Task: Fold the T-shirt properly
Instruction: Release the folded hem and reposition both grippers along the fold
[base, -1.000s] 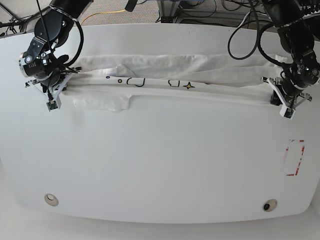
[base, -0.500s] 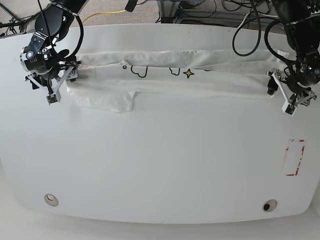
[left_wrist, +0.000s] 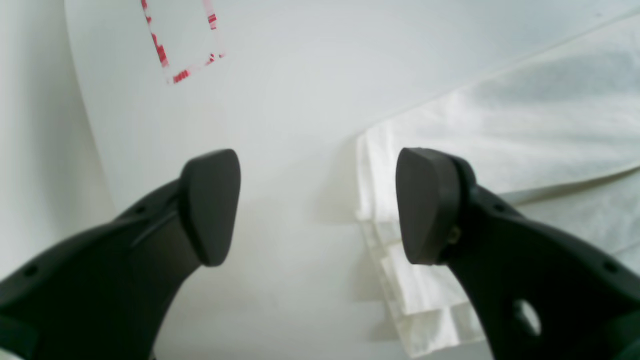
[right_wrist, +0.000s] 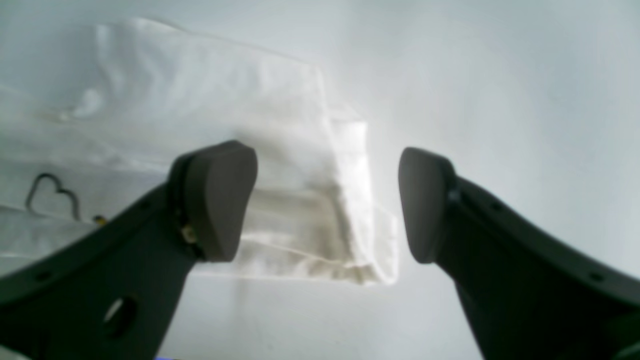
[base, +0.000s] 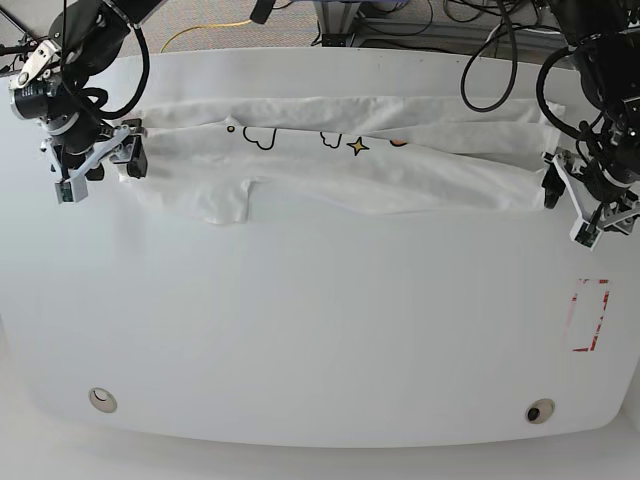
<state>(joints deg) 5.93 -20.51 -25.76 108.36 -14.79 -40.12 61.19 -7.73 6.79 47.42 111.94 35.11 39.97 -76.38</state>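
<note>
The T-shirt (base: 340, 165) lies as a long folded band across the far side of the white table (base: 320, 340), a loose flap drooping toward the front near its left end in the base view, and cloud and star outlines showing along the upper layer. The right gripper (right_wrist: 327, 205) hovers with jaws spread wide over one stacked end of the band, holding nothing; the left gripper (left_wrist: 317, 207) is likewise spread and empty, one finger above the layered cloth corner and the other over bare table. The step in hand looks like a release and a re-approach for the next fold. To do it well, each gripper should come down squarely on its end, catching every layer; the wrist views are soft, so the layer count is uncertain. The drooping flap wants tucking first.
</note>
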